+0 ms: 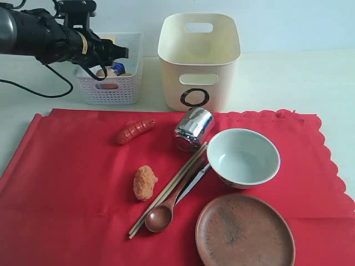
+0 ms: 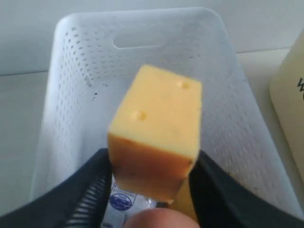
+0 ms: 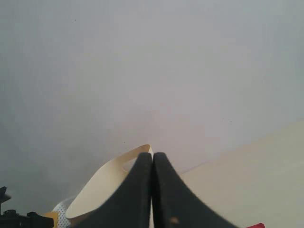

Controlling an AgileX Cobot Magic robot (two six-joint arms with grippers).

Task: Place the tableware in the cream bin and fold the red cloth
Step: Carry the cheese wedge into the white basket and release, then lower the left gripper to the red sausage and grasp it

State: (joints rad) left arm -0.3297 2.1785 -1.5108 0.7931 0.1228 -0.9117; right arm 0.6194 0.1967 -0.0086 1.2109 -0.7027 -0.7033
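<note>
Pale tabletop (image 1: 310, 77) bears the red cloth (image 1: 66, 183); left gripper (image 1: 121, 52) pinches a yellow block (image 2: 154, 133), perhaps cheese, over the white basket (image 1: 111, 91); cream bin (image 1: 199, 61) stands beside; cup (image 1: 194, 128), chopsticks (image 1: 169, 188), spoon (image 1: 161, 216), bowl (image 1: 243, 158), plate (image 1: 244, 230) lie on the cloth; right gripper (image 3: 152, 159) has jaws touching.

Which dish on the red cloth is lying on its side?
The steel cup; it lies on its side, while the bowl and plate sit upright.

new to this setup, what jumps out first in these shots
The big red cloth spreads across the foreground, with a steel cup, white bowl and brown plate lying on it. At the back left, the left end effector grips a yellow cheese block over the white lattice basket, next to the cream bin.
</note>
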